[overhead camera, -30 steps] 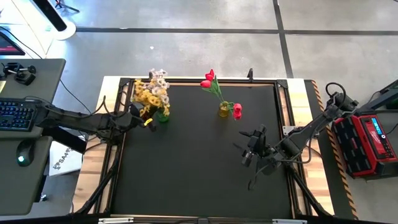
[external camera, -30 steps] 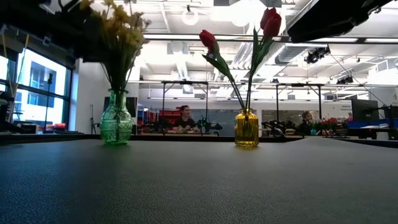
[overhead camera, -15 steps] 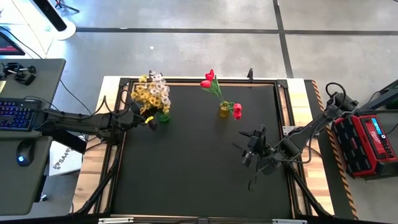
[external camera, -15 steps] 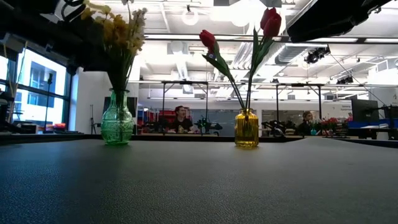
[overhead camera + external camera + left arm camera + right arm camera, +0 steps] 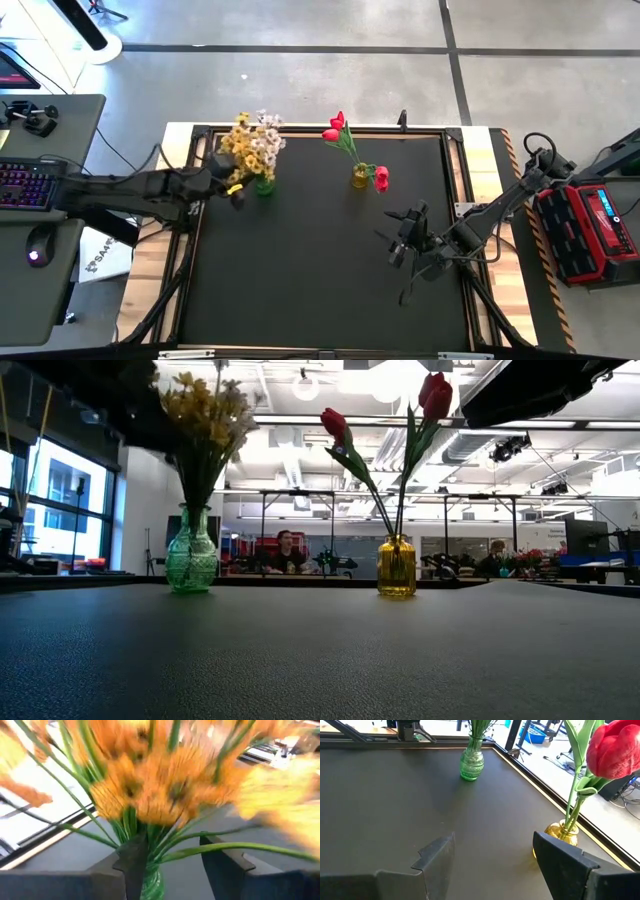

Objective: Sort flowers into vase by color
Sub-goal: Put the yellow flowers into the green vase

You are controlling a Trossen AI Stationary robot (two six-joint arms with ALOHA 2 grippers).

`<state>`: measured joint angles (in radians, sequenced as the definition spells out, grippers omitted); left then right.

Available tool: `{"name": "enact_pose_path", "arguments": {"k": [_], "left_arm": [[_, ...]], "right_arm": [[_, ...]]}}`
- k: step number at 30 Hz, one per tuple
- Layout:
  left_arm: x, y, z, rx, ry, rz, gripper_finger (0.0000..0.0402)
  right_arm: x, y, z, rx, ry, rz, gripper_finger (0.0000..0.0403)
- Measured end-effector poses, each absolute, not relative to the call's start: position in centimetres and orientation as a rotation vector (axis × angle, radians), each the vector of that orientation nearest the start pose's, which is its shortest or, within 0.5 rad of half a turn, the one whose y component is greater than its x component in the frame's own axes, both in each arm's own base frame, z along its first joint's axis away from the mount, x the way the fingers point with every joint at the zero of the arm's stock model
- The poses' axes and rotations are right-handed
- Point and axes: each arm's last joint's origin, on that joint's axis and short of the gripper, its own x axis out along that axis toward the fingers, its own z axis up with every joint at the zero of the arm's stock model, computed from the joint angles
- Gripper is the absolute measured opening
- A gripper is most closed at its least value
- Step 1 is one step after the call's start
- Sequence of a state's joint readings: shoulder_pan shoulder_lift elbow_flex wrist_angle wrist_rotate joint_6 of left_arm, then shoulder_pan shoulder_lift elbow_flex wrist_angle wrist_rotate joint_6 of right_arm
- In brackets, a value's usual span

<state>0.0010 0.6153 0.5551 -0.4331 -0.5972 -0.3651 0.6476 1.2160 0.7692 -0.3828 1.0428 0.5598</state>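
Green glass is what one vase (image 5: 262, 186) is made of, and it stands near the back left of the black table (image 5: 320, 280). A bunch of yellow flowers (image 5: 247, 150) with some small white flowers (image 5: 270, 121) sits in it, and the stems go down into its neck. The left gripper (image 5: 234, 193) is right beside this vase, touching the bunch. In the left wrist view its two dark fingers (image 5: 134, 860) are spread apart, with green stems running between them and the vase just below. The fingers are not pinching any stem that can be seen.

A yellow glass vase (image 5: 360, 177) stands near the back middle of the table, well apart from the green one. Red tulips (image 5: 336, 128) stand in it on long green stems. One red tulip (image 5: 381, 178) leans to the right, high above the yellow vase.

The right gripper (image 5: 398, 243) waits over the right side of the table, in front of the yellow vase. Its jaws are wide apart and hold nothing.

In the low view, a person (image 5: 287, 551) sits far back in the room behind the table.
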Motion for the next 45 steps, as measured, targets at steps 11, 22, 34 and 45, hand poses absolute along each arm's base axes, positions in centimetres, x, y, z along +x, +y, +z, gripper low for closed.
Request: {"name": "enact_pose_path", "arguments": {"k": [11,22,34,45], "left_arm": [[11.4,1.3,30.8,-0.288,0.463,0.565,0.0174],[13.3,-0.3,29.8,-0.447,0.796,0.496,0.0127],[15.3,-5.7,20.4,-0.354,0.743,0.696,0.0077],[14.1,-6.2,16.2,-0.401,0.705,0.579,0.0116]], "right_arm": [[19.9,11.9,23.9,-0.087,0.424,-0.5,0.0254],[19.9,11.9,23.9,-0.095,0.427,-0.497,0.0254],[19.9,11.9,23.9,-0.11,0.431,-0.494,0.0254],[20.0,11.8,23.9,-0.13,0.432,-0.5,0.0254]]}}
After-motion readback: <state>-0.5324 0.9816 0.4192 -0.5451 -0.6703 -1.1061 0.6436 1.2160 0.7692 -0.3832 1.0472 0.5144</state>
